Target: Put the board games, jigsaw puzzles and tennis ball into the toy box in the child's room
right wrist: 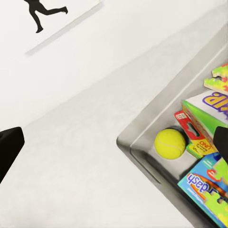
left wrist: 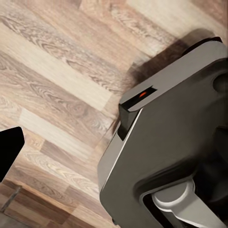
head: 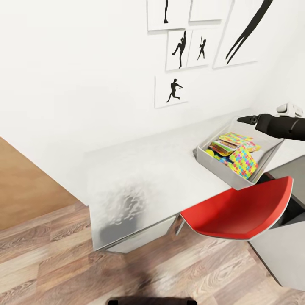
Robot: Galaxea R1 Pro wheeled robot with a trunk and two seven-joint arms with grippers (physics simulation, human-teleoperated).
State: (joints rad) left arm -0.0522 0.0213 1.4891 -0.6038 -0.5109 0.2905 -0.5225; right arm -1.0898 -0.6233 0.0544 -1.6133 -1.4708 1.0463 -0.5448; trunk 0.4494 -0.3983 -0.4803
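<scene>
Head view: right hand (head: 247, 120), fingers apart and empty, hovers over the toy box (head: 207, 159) far rim near the table's (head: 148, 169) wall edge; tennis ball (right wrist: 170, 143) lies inside.

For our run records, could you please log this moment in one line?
right claw: open above light-grey toy box | small yellow-green tennis ball: in box | colourful jigsaw puzzle square: in box

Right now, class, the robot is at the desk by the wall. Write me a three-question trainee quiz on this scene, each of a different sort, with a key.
1. True or false: the tennis ball lies inside the toy box.
2. Which is nearest the toy box? A. red chair B. wood floor C. runner picture
3. Fill in: the right gripper hovers over the box's far ____.

Key: 1 true; 2 A; 3 rim.
</scene>
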